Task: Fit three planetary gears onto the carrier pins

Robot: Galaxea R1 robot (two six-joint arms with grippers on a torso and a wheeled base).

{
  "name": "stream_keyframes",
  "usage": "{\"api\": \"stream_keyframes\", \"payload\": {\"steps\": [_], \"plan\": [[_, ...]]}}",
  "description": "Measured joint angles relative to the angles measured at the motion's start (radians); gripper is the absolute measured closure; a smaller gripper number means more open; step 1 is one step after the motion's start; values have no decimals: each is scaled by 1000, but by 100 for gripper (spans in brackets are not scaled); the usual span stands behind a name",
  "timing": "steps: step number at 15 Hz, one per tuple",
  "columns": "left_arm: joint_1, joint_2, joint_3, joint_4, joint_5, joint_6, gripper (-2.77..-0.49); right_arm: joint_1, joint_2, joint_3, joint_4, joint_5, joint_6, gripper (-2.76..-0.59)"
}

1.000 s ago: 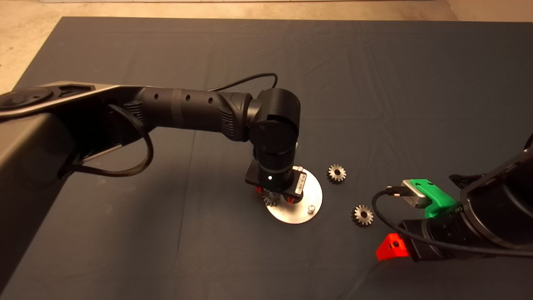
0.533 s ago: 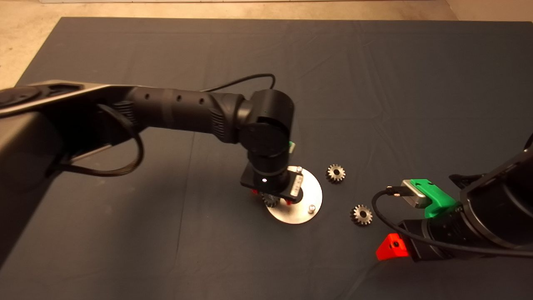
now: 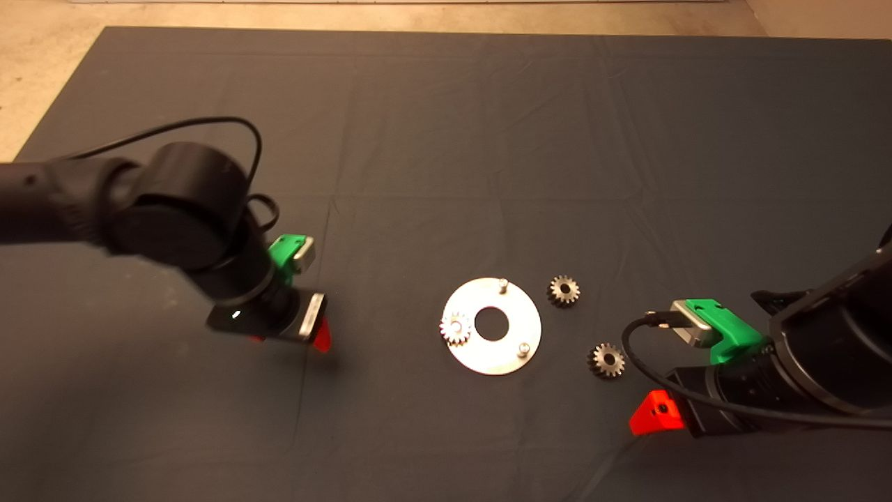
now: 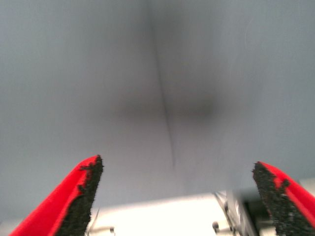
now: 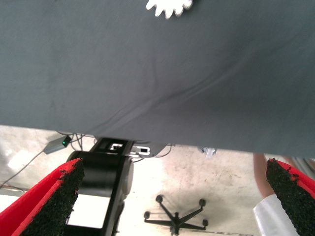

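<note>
Toothed steel gear (image 3: 456,328) on pin of shiny round disc (image 3: 512,360), left gripper (image 4: 179,196) & right gripper (image 5: 172,204) spread, empty.

- Head view running dim and warm; disc (image 3: 488,359) glaring.
- Left arm (image 3: 174,209) smearing with motion blur.
- Left wrist view blurring heavily; floor strip blowing out white.

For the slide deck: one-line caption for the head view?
One small silvery gear seated on the shiny round carrier disc, two gears loose on the dark mat; left gripper open, away from disc.
</note>
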Motion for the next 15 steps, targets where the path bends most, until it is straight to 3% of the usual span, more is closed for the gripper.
{"api": "stream_keyframes", "payload": {"steps": [2, 4, 5, 8, 10, 13, 15], "plan": [[-6, -164, 91, -15, 13, 1, -229, -5, -12, -65, 0, -5, -119, -275], [-6, -268, 183, -41, 24, 2, -233, -5, -4, -144, 0, 1, -253, -275], [-6, -290, 218, -57, 25, 10, -238, -5, -5, -185, 0, 5, -325, -275], [-9, -316, 275, -79, 9, 21, -246, -5, -8, -316, 0, -3, -522, -275], [-9, -348, 292, -99, 12, 22, -262, -5, 2, -368, 0, -2, -645, -275], [-9, -357, 304, -102, 15, 26, -262, -5, 26, -441, 0, 0, -829, -275], [-9, -358, 308, -105, 15, 26, -262, -5, 72, -514, 0, -8, -900, -275]]}}
